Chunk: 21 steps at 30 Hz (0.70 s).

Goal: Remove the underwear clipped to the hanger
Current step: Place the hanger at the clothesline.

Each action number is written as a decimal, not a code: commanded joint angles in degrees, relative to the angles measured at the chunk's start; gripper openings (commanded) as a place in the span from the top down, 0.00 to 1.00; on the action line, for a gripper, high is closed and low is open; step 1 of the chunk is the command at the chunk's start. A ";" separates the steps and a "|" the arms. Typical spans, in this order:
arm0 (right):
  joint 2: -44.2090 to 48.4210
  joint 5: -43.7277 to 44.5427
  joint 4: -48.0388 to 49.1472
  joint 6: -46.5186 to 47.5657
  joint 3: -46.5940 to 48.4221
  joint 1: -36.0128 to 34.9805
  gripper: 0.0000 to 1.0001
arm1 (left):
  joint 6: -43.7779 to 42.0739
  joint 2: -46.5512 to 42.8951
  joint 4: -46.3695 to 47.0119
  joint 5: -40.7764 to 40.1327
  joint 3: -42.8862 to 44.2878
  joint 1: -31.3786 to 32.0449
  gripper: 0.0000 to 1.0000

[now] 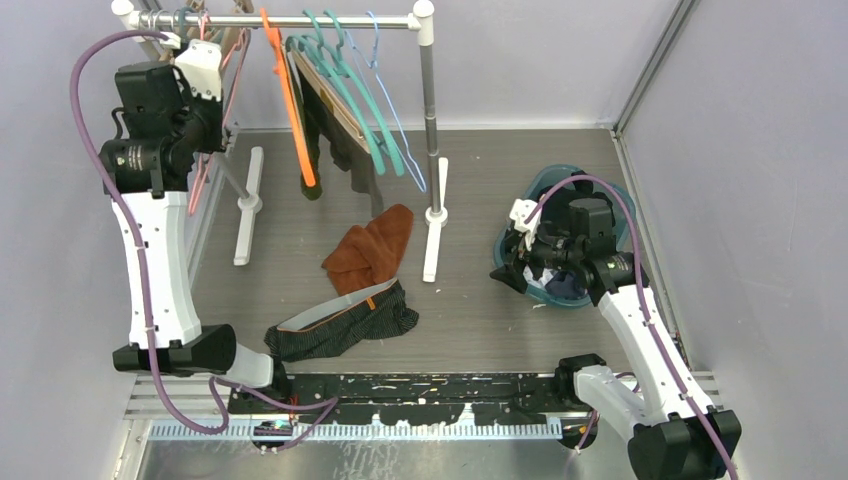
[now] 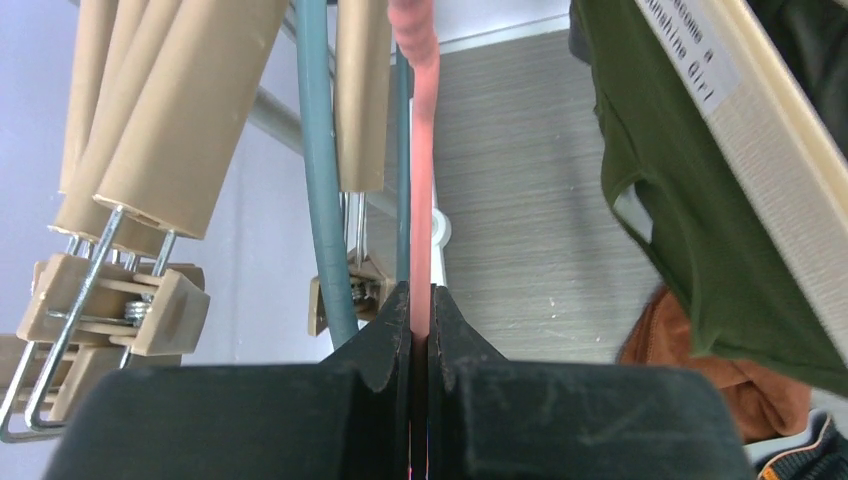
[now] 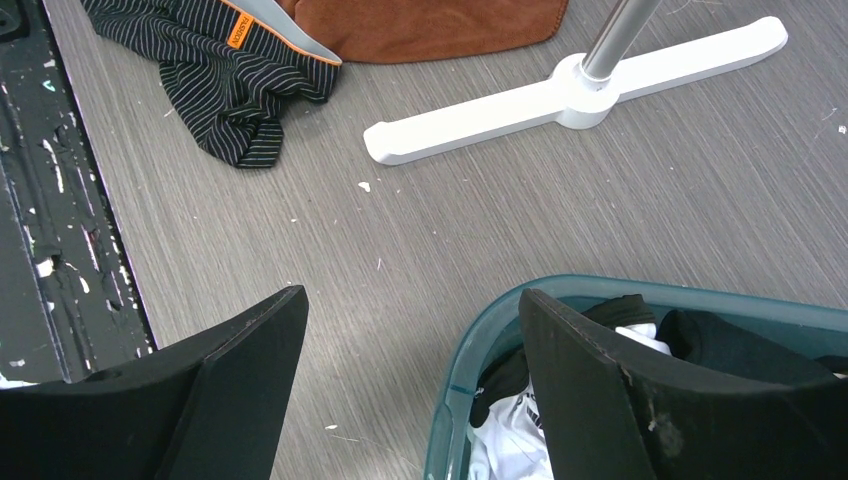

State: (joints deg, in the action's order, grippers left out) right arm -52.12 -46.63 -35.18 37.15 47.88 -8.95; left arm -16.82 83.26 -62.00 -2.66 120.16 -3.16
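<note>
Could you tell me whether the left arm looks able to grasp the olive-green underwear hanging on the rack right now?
Probably not yet: the left arm has its jaws shut on the pink hanger, and the olive-green underwear hangs off to one side, untouched.

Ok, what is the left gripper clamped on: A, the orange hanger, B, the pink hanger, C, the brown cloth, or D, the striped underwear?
B: in the left wrist view the left gripper is shut on the thin pink hanger, which runs up from between its fingers.
</note>
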 commanded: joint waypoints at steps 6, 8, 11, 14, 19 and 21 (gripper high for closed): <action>0.27 0.85 2.03 0.48 0.07 -0.47 0.17 | 4.59 3.34 6.46 7.65 6.80 -0.80 1.00; 0.26 0.83 2.15 0.47 0.01 -0.51 0.17 | 5.42 5.47 5.10 8.99 9.58 -0.81 0.99; 0.13 0.94 2.13 0.39 0.02 -0.54 0.17 | 6.66 8.56 4.05 9.59 12.90 -0.88 0.99; 0.15 1.01 2.21 0.47 -0.11 -0.50 0.17 | 7.66 11.17 3.63 10.40 14.79 -1.00 0.99; -0.04 1.60 2.28 0.67 -0.16 -0.61 0.17 | 9.08 13.76 2.64 13.66 15.26 -1.00 0.98; -0.24 1.83 2.36 0.69 -0.13 -0.84 0.17 | 9.47 14.48 2.56 14.36 14.98 -0.98 0.98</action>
State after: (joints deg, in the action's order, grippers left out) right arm -52.12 -45.25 -35.14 37.30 47.66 -9.28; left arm -9.39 97.49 -60.95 8.08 133.29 -3.79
